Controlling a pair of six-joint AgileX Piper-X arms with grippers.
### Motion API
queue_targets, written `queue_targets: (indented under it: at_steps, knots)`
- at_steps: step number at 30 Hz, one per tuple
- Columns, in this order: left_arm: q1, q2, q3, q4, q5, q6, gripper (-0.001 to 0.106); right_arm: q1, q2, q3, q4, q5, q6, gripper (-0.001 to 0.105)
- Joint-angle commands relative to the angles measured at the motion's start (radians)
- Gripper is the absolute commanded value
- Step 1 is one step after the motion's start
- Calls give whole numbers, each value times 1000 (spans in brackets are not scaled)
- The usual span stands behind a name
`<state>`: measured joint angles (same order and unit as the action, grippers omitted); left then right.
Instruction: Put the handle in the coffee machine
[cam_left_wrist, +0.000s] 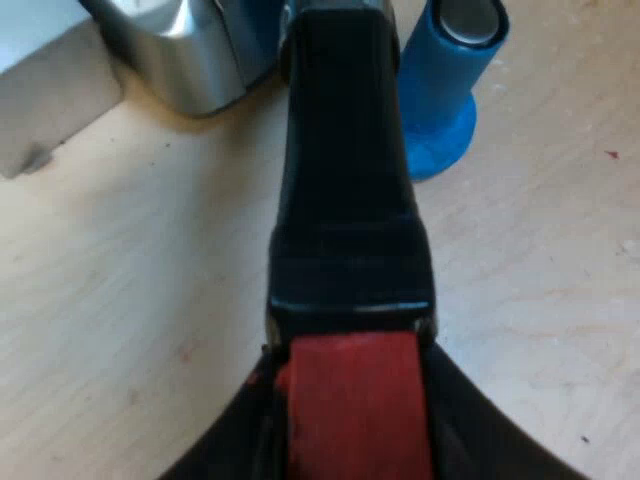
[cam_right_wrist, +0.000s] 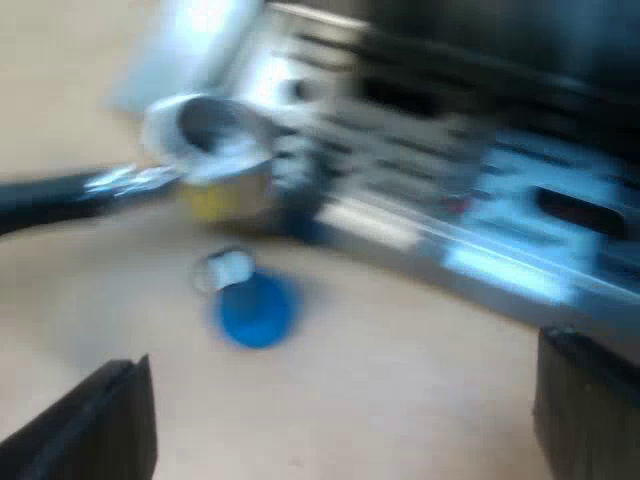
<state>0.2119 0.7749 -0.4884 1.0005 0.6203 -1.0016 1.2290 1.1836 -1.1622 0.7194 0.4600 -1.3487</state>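
- Closed on the red end of the dark handle: left end effector, with a black finger pressed to each side.
- Held above the pale table, with the blue tamper standing just beside the handle and shiny metal, probably the coffee machine, near its far end.
- Long axis straight away from the grip: red end nearest the wrist, metal head farthest, aimed toward the machine.
- From the right arm's side: holder lying roughly level, metal cup toward the machine's front and handle trailing away from it. Tamper on the table nearby.
- Wide open and holding nothing: right end effector, hanging over the table near the tamper.
- Judged about halfway: holder off the table and close to the machine, but not seated. Cup seemingly still apart from the front, though too blurred to rule out touching.
- Left to do: bring the cup up under the machine's front, fit it in, swing the handle to lock.
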Motion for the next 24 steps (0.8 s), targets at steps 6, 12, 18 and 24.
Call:
queue_targets:
  at_steps: [6, 12, 18, 24]
  knots:
    - [17, -9, -81, 20, 118, 61, 0, 116, 6, 18, -166, 153, -2, 78]
    - [16, 22, -81, -10, 164, 68, 0, 142, 50, 54, -278, 225, 4, 78]
    - [16, 62, -81, -10, 185, 168, 0, 148, 115, 86, -418, 284, 4, 78]
    - [16, 138, -81, -63, 194, 199, 0, 148, 177, 87, -522, 359, 0, 78]
